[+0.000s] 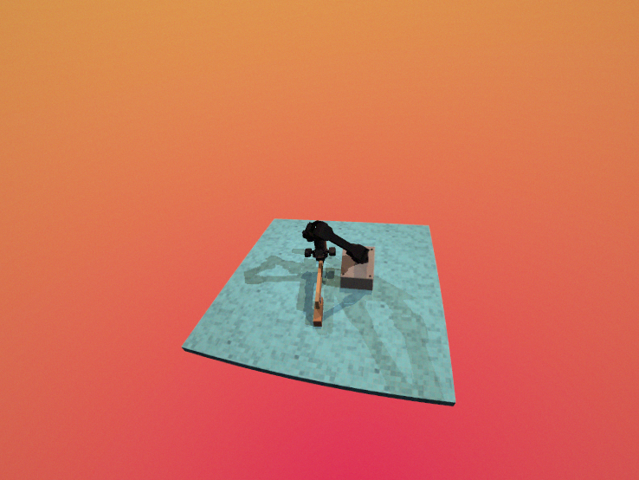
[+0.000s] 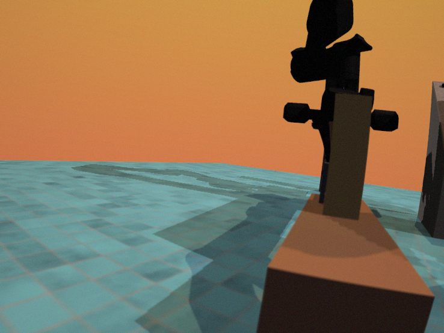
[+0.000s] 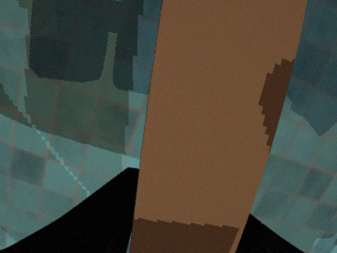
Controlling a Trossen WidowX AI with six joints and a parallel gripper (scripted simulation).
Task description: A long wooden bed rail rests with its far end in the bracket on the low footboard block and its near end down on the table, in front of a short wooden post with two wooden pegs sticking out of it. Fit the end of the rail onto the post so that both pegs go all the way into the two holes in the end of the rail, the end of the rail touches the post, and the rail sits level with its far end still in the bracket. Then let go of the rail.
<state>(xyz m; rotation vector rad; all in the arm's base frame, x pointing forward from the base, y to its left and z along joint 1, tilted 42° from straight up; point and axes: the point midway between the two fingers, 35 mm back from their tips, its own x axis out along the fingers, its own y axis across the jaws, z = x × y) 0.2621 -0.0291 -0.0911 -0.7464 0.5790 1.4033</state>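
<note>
My gripper (image 1: 320,259) (image 3: 162,182) is shut on the long wooden rail (image 1: 319,282) (image 2: 348,154) (image 3: 215,115), with a black finger on each side in the wrist view. The rail's other end is over the low orange footboard block (image 1: 318,315) (image 2: 344,250). In the exterior view that end face stands tall and narrow above the block's top; I cannot tell whether it touches it or how it sits in the bracket. The short post, its pegs and the rail's holes cannot be made out in any view.
A grey-brown box (image 1: 356,282) (image 2: 427,211) under the black arm stands to the right of the rail. The arm (image 1: 338,240) reaches over from it and comes down at the rail. The teal table (image 1: 248,330) carries long shadows of the arm.
</note>
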